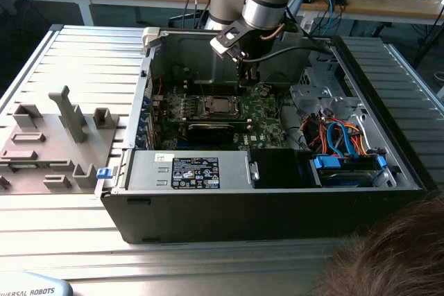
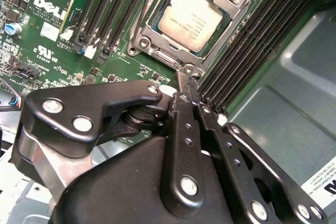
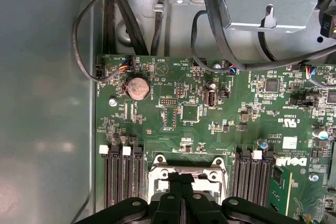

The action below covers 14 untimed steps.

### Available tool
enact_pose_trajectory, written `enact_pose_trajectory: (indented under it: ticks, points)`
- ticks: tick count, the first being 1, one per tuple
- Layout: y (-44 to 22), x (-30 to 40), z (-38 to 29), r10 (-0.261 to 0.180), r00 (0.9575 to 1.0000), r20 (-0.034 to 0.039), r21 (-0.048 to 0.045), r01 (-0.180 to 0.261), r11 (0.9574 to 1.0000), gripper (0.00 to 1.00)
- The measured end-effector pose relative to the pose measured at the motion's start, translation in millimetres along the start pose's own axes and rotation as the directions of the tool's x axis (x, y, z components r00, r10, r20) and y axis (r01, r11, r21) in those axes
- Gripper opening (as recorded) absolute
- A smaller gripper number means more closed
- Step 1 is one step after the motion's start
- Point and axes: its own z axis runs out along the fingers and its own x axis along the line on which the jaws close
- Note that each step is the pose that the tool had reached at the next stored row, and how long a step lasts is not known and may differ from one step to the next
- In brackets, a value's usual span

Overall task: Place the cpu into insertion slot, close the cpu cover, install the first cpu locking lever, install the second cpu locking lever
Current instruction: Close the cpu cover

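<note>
The cpu (image 2: 191,18) top is dull metal (the cpu cover (image 2: 149,38) shinier silver).

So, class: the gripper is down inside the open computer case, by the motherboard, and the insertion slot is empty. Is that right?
Not quite. The insertion slot is not empty: the second wrist view shows the cpu seated in it. The gripper is indeed inside the open computer case, by the motherboard.

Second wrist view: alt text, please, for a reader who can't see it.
The shut gripper points its tips at a corner of the silver cpu cover, which frames the cpu on a green motherboard between rows of memory slots.
</note>
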Motion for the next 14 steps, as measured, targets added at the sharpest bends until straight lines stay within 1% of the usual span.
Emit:
enact_pose_trajectory:
  ticks: [14]
  points:
    - [-2.3, 0.0, 2.3, 0.000, 1.0000, 0.0000, 0.0000, 0.000, 1.0000, 0.11]
